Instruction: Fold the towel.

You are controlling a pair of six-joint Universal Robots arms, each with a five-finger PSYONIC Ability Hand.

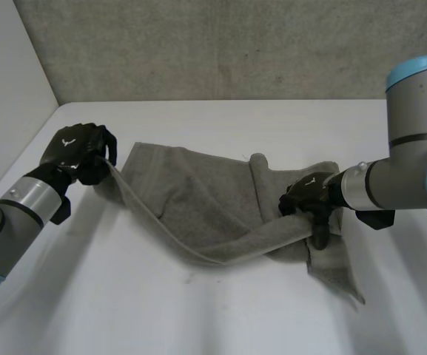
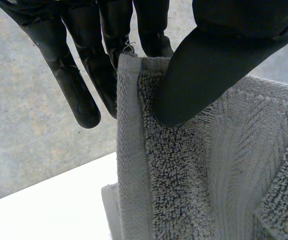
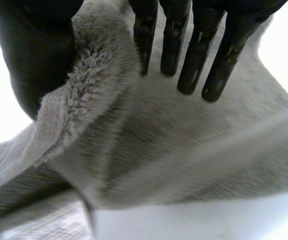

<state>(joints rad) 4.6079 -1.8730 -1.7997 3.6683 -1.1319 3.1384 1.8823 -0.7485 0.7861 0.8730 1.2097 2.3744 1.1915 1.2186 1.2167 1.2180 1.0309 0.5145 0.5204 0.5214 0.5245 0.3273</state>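
Note:
A grey towel [image 1: 198,192] lies crumpled across the middle of the white table [image 1: 198,318], with one long edge raised and strung between my two hands. My left hand [image 1: 76,151] holds the towel's left corner up off the table. In the left wrist view the thumb [image 2: 208,65] presses that corner [image 2: 134,75] against the fingers. My right hand [image 1: 309,196] is at the towel's right end. There its fingers [image 3: 193,55] stand straight and apart from the thumb [image 3: 34,55], and a fold of towel [image 3: 99,75] hangs over the thumb.
A grey wall [image 1: 235,44] runs along the table's far edge, and a white side panel [image 1: 6,89] stands at the left. Bare tabletop lies in front of the towel.

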